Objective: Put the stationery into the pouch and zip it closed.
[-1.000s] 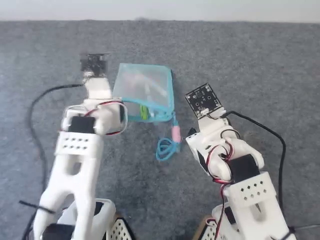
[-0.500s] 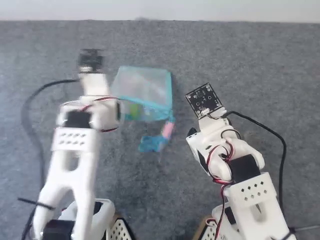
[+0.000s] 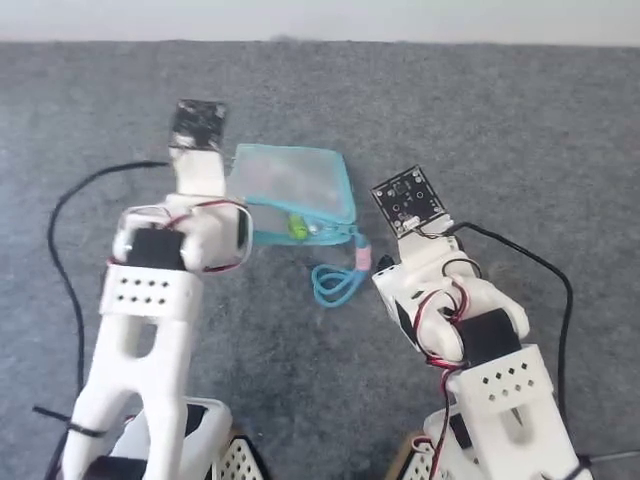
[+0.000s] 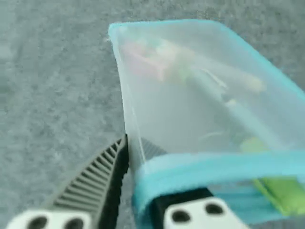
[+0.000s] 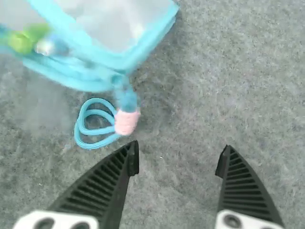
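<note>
Grey, carpet-like tabletop (image 3: 520, 130), seen from above. White left arm (image 3: 150, 300) and white right arm (image 3: 480, 350), side by side at the near edge, both stretched away from it.

Between them, translucent pouch (image 3: 295, 185) with turquoise trim, held up off the tabletop at one corner. Long axis crosswise, from one arm toward the other. Turquoise zip edge (image 3: 300, 237) on the side nearest the arms, closed bottom on the far side, pull end pointing toward the right arm.

Ridged black left fingers (image 4: 95, 186) closed on the pouch, pinching the zip-edge corner farthest from the pull end. Matching right fingers (image 5: 107, 183) partly open, holding nothing; tips near the pull end but apart from it, bare tabletop between them.

Turquoise cord loop (image 5: 93, 129) coiled on the tabletop just beside the zip edge, near the right fingers. Small pink tab (image 5: 126, 121) joining the cord to the pouch's corner, just ahead of one right finger, not touching.

Inside the pouch, stationery (image 4: 200, 81), blurred through the clear wall: pinkish pieces toward the closed bottom, a green piece (image 4: 279, 195) at the zip edge. Zip open or shut: not discernible.
</note>
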